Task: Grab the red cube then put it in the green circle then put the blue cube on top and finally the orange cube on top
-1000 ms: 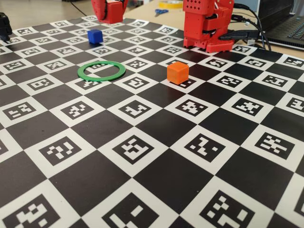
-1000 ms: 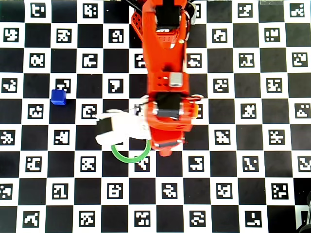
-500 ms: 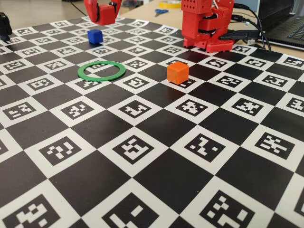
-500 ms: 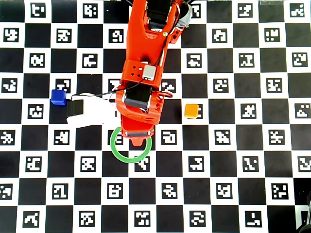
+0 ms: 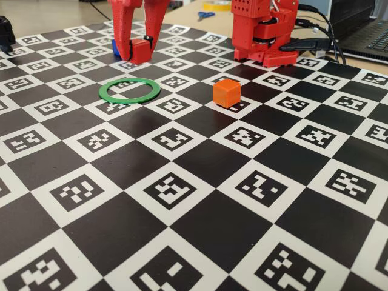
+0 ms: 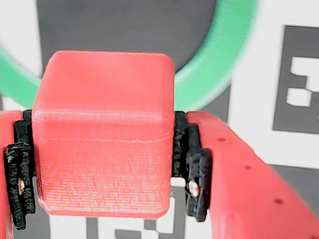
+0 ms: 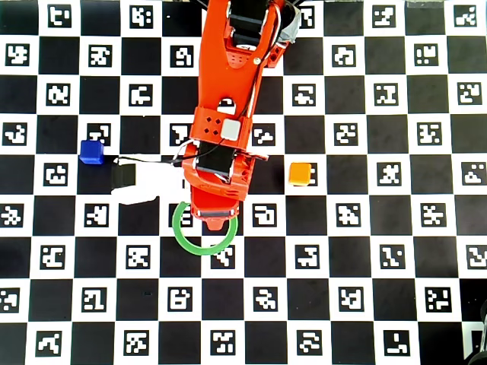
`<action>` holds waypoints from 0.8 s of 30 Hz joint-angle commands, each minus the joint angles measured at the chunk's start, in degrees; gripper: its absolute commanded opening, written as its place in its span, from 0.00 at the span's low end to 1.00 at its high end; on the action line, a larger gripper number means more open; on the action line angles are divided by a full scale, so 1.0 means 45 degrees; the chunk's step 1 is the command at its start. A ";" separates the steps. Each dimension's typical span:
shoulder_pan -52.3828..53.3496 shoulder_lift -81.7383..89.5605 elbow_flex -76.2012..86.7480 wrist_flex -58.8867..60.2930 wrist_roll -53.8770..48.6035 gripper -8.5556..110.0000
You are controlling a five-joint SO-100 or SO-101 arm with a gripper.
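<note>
My gripper [image 6: 104,169] is shut on the red cube [image 6: 104,134], which fills the space between the black pads [image 6: 192,169] in the wrist view. In the fixed view the gripper [image 5: 137,54] hangs just above the board with the red cube [image 5: 140,51], behind the green circle [image 5: 130,90]. The wrist view shows the green circle [image 6: 219,64] curving just beyond the cube. From overhead the arm [image 7: 224,114] hides the red cube and its tip overlaps the green circle's [image 7: 194,242] far edge. The blue cube [image 7: 91,152] sits to the left and the orange cube [image 7: 300,174] to the right. The gripper half hides the blue cube [image 5: 114,48]; the orange cube [image 5: 227,93] stands clear.
The red robot base [image 5: 264,30] stands at the back of the checkered marker board [image 5: 194,200]. Behind it lie scissors [image 5: 206,15], a laptop [image 5: 370,30] and black cables. A white camera mount [image 7: 137,182] juts left from the wrist.
The gripper has come down with the red cube and shifted slightly toward the green circle. The blue and orange cubes and the circle have not moved.
</note>
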 commanded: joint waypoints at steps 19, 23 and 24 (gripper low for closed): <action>0.0371 -0.0762 0.0391 -0.2207 -0.0137 0.16; 0.0332 -0.1016 0.0449 -0.2383 -0.0098 0.16; 0.0332 -0.1055 0.0488 -0.2441 -0.0098 0.16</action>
